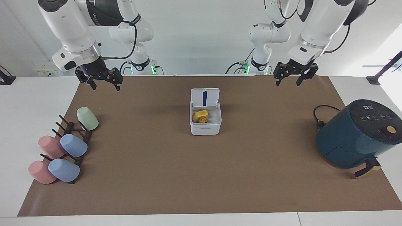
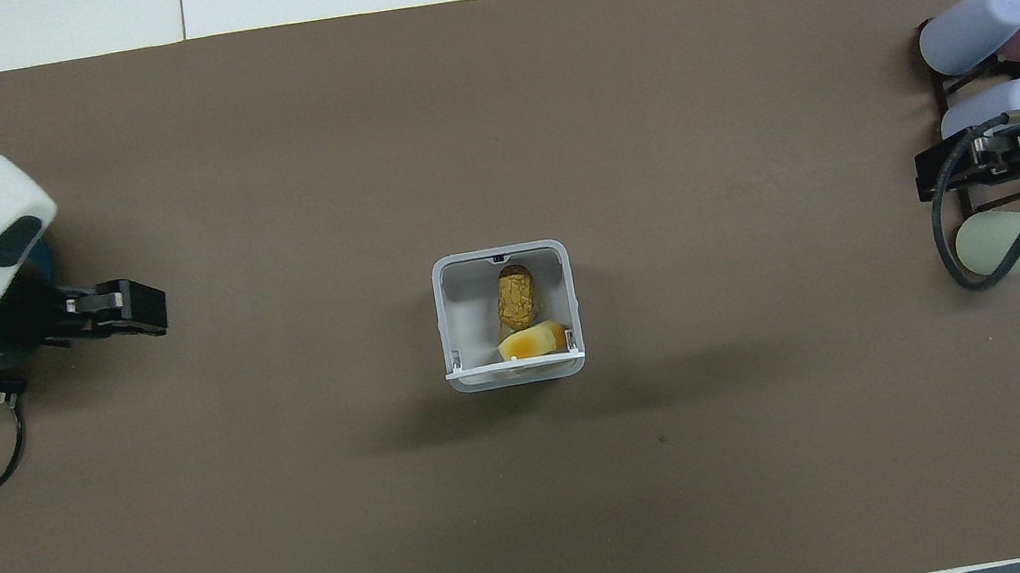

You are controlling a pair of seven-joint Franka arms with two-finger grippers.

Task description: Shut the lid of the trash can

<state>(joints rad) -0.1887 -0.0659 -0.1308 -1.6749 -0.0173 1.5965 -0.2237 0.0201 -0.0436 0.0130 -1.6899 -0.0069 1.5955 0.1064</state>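
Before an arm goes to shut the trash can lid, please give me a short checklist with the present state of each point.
1. The lid stands upright on the robots' edge of the trash can, fully open: ok.
2. Nothing in the can rises above its rim: ok.
3. Left gripper up in the air over the mat, empty, fingers apart: ok.
4. Right gripper waits over the mat's corner, empty: ok.
5. Air fryer and cup rack stand apart from the can: ok.
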